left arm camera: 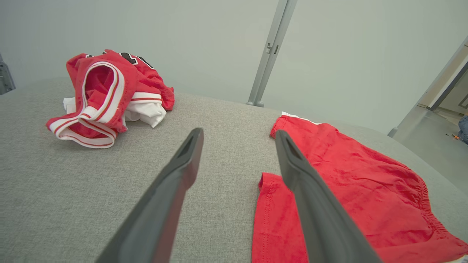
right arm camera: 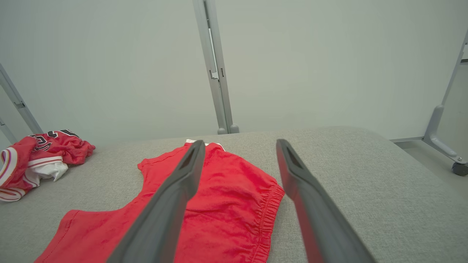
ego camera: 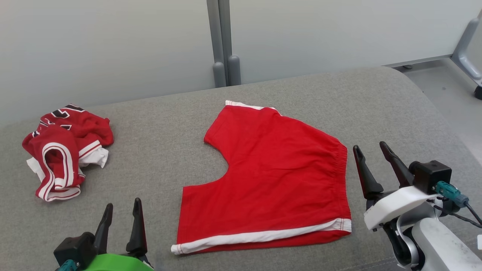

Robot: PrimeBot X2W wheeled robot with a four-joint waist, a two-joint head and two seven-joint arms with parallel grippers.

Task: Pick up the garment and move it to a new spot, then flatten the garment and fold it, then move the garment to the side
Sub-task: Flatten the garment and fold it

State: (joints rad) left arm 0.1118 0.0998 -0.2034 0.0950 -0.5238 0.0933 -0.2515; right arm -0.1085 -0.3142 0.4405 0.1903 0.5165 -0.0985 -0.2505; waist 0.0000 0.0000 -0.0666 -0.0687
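The garment, a pair of red shorts (ego camera: 278, 177) with white side stripes, lies spread flat at the middle of the grey padded surface (ego camera: 169, 124). Its elastic waistband faces right and its legs point left. My left gripper (ego camera: 123, 203) stands open near the front edge, just left of the shorts' near leg, with nothing between its fingers. My right gripper (ego camera: 369, 146) is open too, just right of the waistband and apart from it. The left wrist view has the left gripper (left arm camera: 239, 132) beside the shorts (left arm camera: 358, 190). In the right wrist view the right gripper (right arm camera: 240, 141) hovers over the shorts (right arm camera: 226, 204).
A crumpled red and white jersey (ego camera: 64, 150) lies at the far left of the surface, also in the wrist views (left arm camera: 109, 95) (right arm camera: 36, 160). A grey post (ego camera: 222, 56) stands behind the surface. Floor and a wheeled frame leg (ego camera: 467, 49) lie off the right end.
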